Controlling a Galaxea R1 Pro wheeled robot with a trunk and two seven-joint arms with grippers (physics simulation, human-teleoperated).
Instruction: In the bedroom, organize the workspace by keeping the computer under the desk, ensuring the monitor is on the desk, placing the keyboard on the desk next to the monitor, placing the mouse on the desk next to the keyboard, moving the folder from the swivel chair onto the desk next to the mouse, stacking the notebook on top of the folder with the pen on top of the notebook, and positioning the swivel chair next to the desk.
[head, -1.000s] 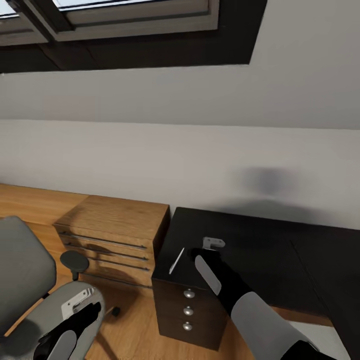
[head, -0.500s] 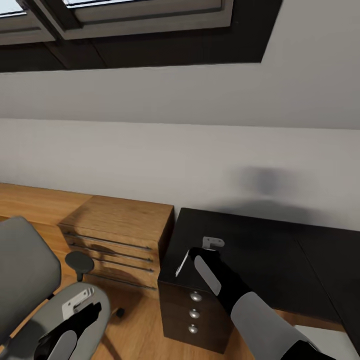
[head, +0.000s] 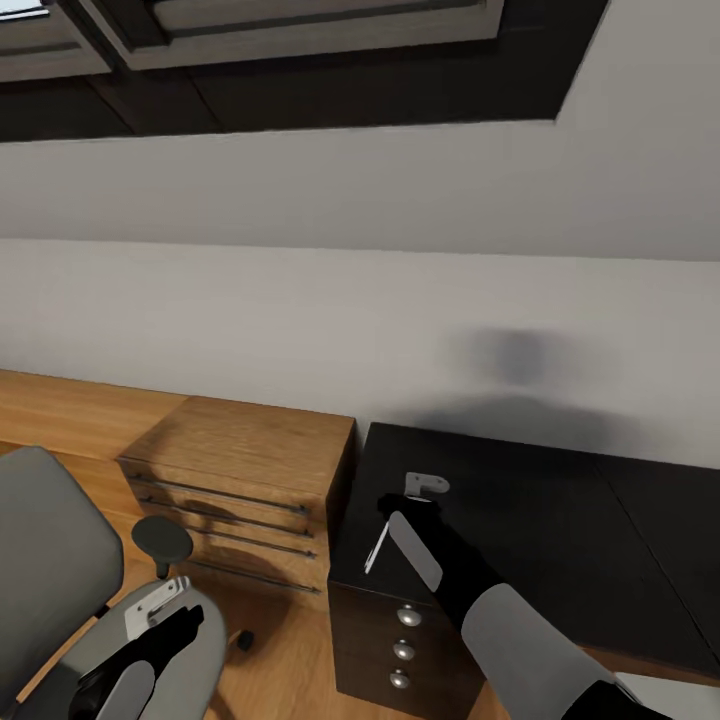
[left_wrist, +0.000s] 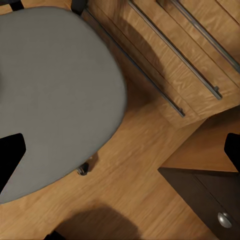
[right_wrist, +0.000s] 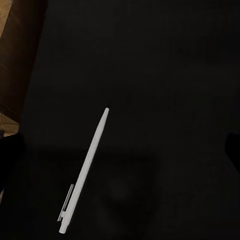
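Panning left shifted my whole view; pen (right_wrist: 84, 172) lies on the black tabletop (head: 520, 500) just under my spread right pincer (head: 392, 520). Left pincer (head: 165, 620), spread, hangs over the swivel chair (left_wrist: 55, 95).

We face a sloped grey wall (head: 330, 300) under a dark-framed skylight (head: 300, 40). Below it, we see a low oak drawer unit (head: 240, 480) with slim metal rails standing on the light wood floor (left_wrist: 135, 185).
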